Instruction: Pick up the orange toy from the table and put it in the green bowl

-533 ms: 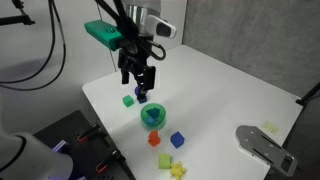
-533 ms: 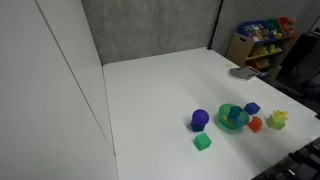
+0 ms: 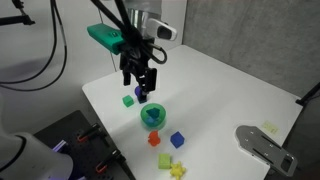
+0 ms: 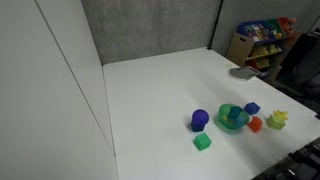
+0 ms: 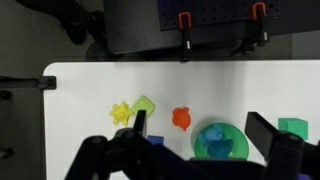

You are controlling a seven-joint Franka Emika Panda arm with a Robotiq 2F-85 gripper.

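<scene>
The orange toy (image 3: 154, 139) lies on the white table next to the green bowl (image 3: 152, 116); both also show in an exterior view, the toy (image 4: 255, 124) and the bowl (image 4: 233, 117). In the wrist view the orange toy (image 5: 181, 118) lies just left of the green bowl (image 5: 203, 149), which holds a blue toy (image 5: 222, 145). My gripper (image 3: 139, 84) hangs open and empty high above the table. Its two fingers frame the bowl in the wrist view (image 5: 198, 121).
A blue cube (image 3: 178, 139), a yellow-green block (image 3: 165, 160) and a yellow star-like toy (image 3: 178, 171) lie near the orange toy. A green cube (image 3: 127, 100) and a dark blue toy (image 4: 199, 120) lie beside the bowl. A grey metal object (image 3: 262, 145) sits at the table's edge.
</scene>
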